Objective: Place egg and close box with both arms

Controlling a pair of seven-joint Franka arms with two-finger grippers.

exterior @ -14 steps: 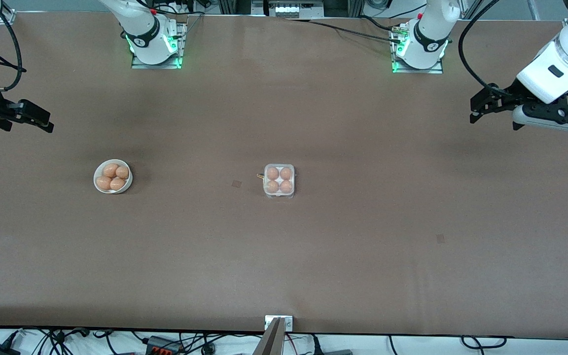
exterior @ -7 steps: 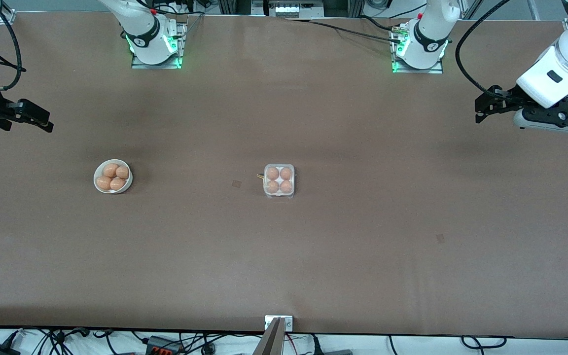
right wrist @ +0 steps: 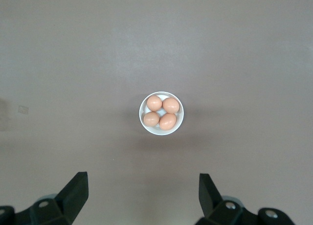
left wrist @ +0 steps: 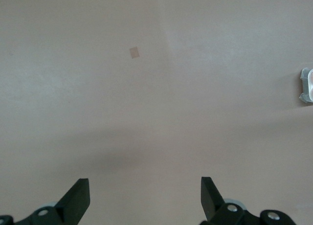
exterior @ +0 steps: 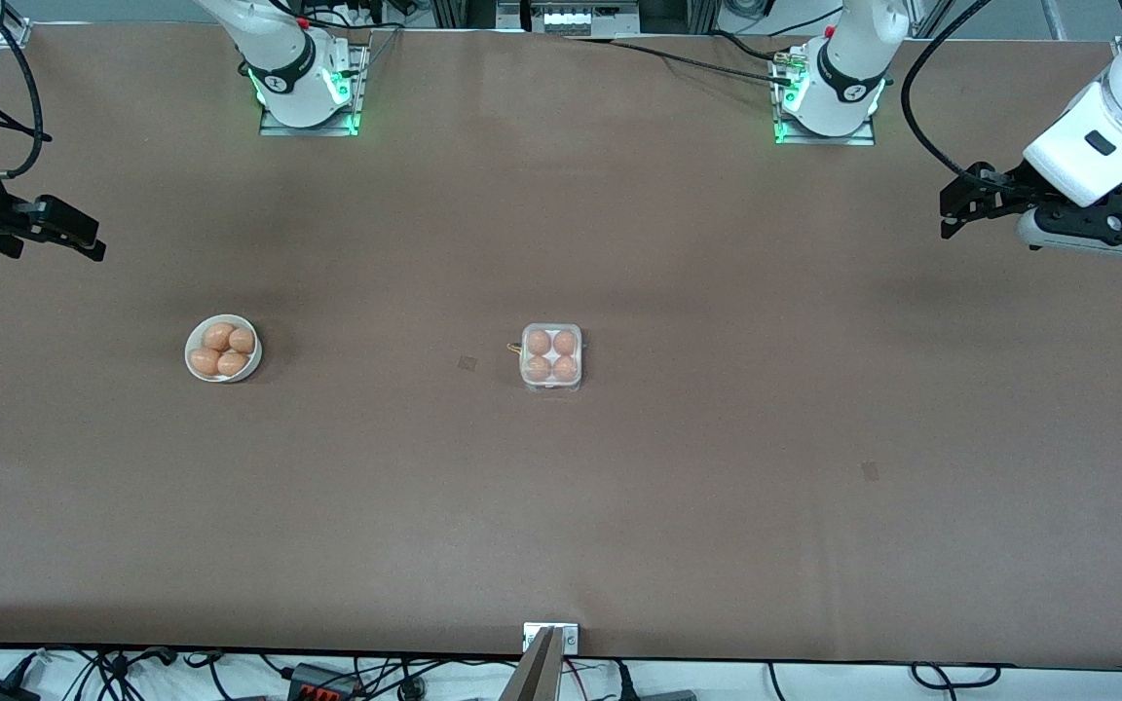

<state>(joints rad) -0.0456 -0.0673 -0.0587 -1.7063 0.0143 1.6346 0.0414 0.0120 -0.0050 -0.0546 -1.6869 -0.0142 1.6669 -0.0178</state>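
The box (exterior: 551,357) sat near the middle of the brown tabletop (exterior: 717,467), its four wells each filled with an orange-brown egg (exterior: 540,342); the clear lid appeared to lie down over them, though whether it was latched could not be told. A white bowl (exterior: 222,348) stood well apart from the box, toward the right arm's end of the tabletop, and held four more eggs (right wrist: 162,113) packed close together.

The left gripper (exterior: 955,206) hung in the air over the left arm's end of the tabletop, well away from the box. In the left wrist view its fingers (left wrist: 78,198) were spread wide with nothing between them, bare tabletop below, and only an edge of the box (left wrist: 306,86) showed at the border of that view.

The right gripper (exterior: 84,239) hung over the right arm's end of the tabletop, near the bowl but not above it in the front view. Its fingers (right wrist: 76,191) were likewise parted and empty, and the right wrist view looked straight at the bowl (right wrist: 145,122) of eggs.
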